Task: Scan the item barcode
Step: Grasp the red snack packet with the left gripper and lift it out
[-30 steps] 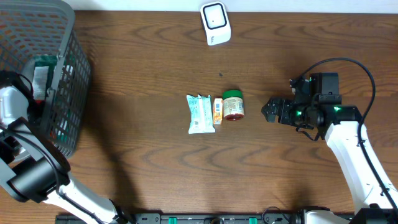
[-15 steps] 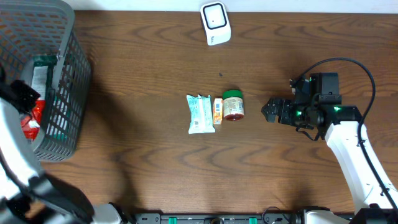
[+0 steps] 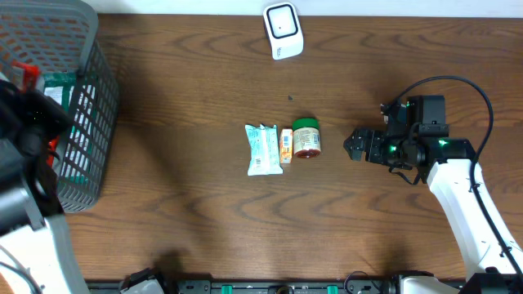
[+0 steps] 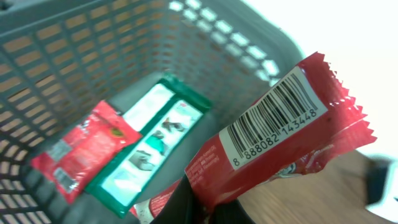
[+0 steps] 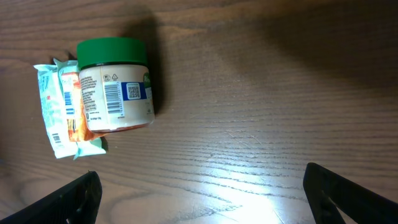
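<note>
From my overhead view, a dark brown wood-grain tabletop [image 3: 204, 212] fills the frame, bounded at its far edge by a pale strip [image 3: 409, 6].

The red wrapper [image 4: 280, 130] held in the left gripper [image 4: 186, 202] carries a white barcode panel, with the digits 8 888082 143448 printed under the bars; ahead of the right gripper [image 5: 208, 193], the green-lidded jar [image 5: 115, 87] shows a barcode and a QR code on its label; its small print is unreadable.
</note>
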Controlling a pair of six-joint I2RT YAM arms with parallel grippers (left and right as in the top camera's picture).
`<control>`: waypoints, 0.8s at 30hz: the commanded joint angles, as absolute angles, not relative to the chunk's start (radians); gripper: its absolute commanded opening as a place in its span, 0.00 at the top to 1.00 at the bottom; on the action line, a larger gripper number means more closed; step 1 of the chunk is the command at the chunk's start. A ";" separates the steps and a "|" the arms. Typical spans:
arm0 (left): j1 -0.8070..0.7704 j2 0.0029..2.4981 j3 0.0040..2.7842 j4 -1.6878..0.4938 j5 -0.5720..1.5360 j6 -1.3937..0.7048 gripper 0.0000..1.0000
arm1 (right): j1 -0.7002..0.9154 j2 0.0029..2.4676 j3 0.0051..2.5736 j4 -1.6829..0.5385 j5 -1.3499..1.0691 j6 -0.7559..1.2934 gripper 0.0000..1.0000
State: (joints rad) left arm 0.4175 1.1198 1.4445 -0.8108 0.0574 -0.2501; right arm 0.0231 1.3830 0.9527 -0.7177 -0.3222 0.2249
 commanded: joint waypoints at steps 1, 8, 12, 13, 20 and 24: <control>0.330 1.088 1.459 -0.841 0.065 -0.292 0.93 | 0.035 1.382 0.966 -0.719 -0.330 0.231 0.01; 0.079 1.114 1.454 -0.929 0.099 -0.293 0.93 | 0.035 1.382 0.966 -0.719 -0.330 0.231 0.01; -0.060 1.166 1.438 -0.942 0.106 -0.293 0.93 | 0.035 1.382 0.966 -0.719 -0.330 0.231 0.01; -0.089 1.180 1.436 -0.942 0.114 -0.289 0.93 | 0.035 1.382 0.966 -0.719 -0.330 0.231 0.01; -0.181 1.287 1.435 -0.937 0.332 -0.224 0.93 | 0.035 1.382 0.966 -0.719 -0.330 0.231 0.01; -0.180 1.328 1.435 -0.927 0.519 -0.180 0.92 | 0.035 1.382 0.966 -0.719 -0.330 0.231 0.01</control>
State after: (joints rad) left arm -0.1787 1.3125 1.4441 -0.9340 0.3367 -0.2352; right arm 0.0231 1.3830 0.9527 -0.7185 -0.3222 0.2249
